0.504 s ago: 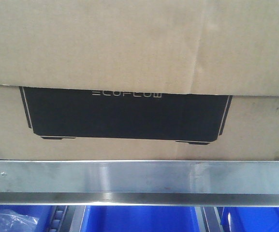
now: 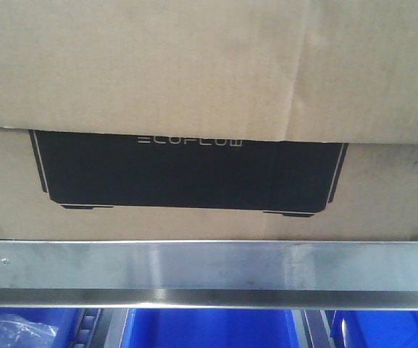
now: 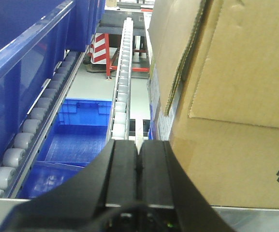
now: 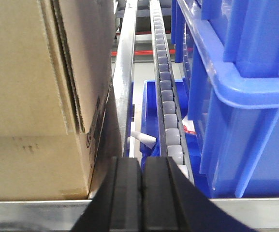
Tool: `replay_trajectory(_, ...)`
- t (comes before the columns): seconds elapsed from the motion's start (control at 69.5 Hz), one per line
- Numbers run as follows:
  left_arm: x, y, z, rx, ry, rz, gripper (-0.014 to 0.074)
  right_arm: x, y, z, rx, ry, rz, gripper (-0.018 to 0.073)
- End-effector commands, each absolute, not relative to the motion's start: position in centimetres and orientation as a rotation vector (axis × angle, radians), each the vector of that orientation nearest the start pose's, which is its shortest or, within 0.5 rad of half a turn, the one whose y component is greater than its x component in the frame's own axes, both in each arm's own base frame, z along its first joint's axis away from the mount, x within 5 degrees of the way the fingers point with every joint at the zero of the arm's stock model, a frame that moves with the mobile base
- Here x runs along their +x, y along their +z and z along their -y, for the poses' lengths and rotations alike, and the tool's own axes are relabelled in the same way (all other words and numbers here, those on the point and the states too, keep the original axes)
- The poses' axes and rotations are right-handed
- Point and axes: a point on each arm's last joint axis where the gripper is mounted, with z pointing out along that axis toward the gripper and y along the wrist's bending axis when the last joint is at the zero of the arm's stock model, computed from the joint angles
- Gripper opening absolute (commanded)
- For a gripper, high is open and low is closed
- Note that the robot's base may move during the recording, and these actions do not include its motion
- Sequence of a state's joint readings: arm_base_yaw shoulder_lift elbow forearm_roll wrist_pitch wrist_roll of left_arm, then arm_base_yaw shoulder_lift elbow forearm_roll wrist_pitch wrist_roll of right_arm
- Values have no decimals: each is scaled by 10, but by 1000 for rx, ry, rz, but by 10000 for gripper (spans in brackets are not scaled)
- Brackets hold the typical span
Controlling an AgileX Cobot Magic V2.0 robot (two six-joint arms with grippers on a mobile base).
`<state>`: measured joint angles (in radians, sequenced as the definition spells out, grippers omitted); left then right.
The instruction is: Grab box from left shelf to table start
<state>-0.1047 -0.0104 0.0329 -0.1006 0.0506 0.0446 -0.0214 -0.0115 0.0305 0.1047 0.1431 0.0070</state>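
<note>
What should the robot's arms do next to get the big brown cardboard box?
Probably press both arms inward against the brown cardboard box. The shut left gripper and shut right gripper sit alongside its opposite sides, so squeezing should hold it.

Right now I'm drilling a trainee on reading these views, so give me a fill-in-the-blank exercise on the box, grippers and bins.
The cardboard box bears a ___ printed panel. The left gripper is ___, holding nothing. In the right wrist view, the box lies ___ of the right gripper. The bin beside the roller track is ___.
Missing: black; shut; left; blue.
</note>
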Motion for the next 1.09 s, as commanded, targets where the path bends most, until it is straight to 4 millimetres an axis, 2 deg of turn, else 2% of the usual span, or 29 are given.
replay_trajectory(0.0,55,208,6,32,-139,-1449,-99,55,206,1,88,64,-1522,59)
replay_trajectory(0.201,55,210,5,28,-140,-1425,-99,55,207,1,83,55,-1512,59)
replay_trajectory(0.417,50,233,3,0,-147,-1264,-99,53,219,2,82,46,-1386,59)
replay_trajectory(0.576,41,280,3,7,-158,-1205,-99,46,249,2,77,47,-1280,59)
replay_trajectory(0.705,37,323,5,27,-167,-1271,-99,39,284,1,72,51,-1236,59)
replay_trajectory(0.835,44,360,7,43,-175,-1359,-95,39,308,1,68,54,-1271,59)
replay_trajectory(0.979,62,389,10,54,-186,-1456,-85,43,315,1,69,53,-1272,59)
replay_trajectory(1.036,72,400,12,62,-187,-1514,-41,44,315,1,69,53,-1274,59)
replay_trajectory(1.079,76,405,13,66,-190,-1544,27,44,315,1,69,53,-1274,59)
